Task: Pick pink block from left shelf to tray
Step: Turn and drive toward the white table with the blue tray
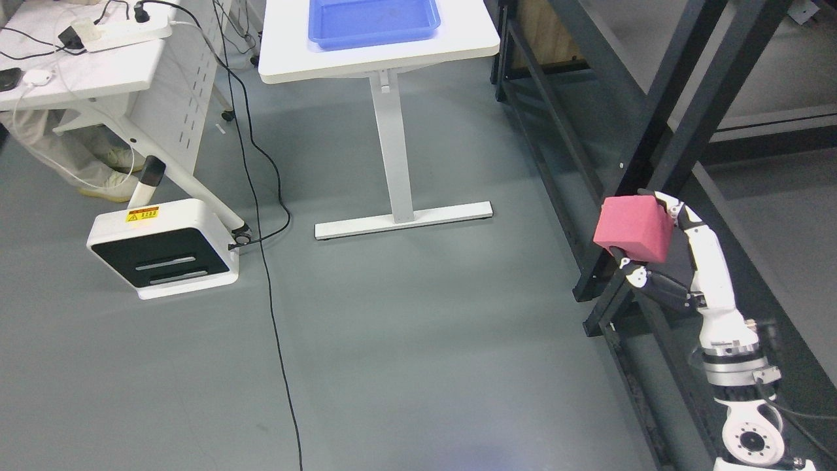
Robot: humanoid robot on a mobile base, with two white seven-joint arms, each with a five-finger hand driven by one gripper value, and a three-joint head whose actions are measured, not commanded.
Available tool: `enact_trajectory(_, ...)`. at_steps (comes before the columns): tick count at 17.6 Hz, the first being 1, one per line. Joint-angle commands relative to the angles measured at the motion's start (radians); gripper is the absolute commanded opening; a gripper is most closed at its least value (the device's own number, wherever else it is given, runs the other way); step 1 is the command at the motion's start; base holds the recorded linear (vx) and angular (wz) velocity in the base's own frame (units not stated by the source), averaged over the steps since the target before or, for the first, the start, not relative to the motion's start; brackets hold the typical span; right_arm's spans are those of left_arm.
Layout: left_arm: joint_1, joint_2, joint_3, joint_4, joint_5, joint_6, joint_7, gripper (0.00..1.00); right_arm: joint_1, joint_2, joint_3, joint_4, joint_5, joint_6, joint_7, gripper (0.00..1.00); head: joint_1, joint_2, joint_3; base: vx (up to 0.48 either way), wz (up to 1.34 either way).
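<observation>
Clamping the pink block in my right hand, fingers wrapped round it, I judge the blue tray lies far up-left across open floor.

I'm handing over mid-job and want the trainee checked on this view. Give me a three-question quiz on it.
1. True or false: the pink block already lies in the blue tray.
2. Which hand grips the block? A) left B) right C) neither
3. Fill in: the tray sits on the white ____.

Key:
1. False. The right hand holds the block in the air beside the black shelf frame, far from the tray.
2. B. Its arm comes in from the lower right; no left arm shows.
3. Table.
</observation>
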Motion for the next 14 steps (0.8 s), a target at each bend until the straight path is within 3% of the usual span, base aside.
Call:
enact_trajectory(1,0.02,0.017,0.0,-0.017,0.0,0.0,0.0,1.0,0.003,-0.017,0.002,0.0,-0.001,0.0,0.002,0.07,0.0,0.0,0.0,-0.017,0.19)
enact_trajectory(14,0.02,0.017,0.0,-0.017,0.0,0.0,0.0,1.0,0.008,-0.017,-0.003,-0.001,0.0,0.0,0.002,0.08,0.0,0.0,0.0,0.027,0.14)
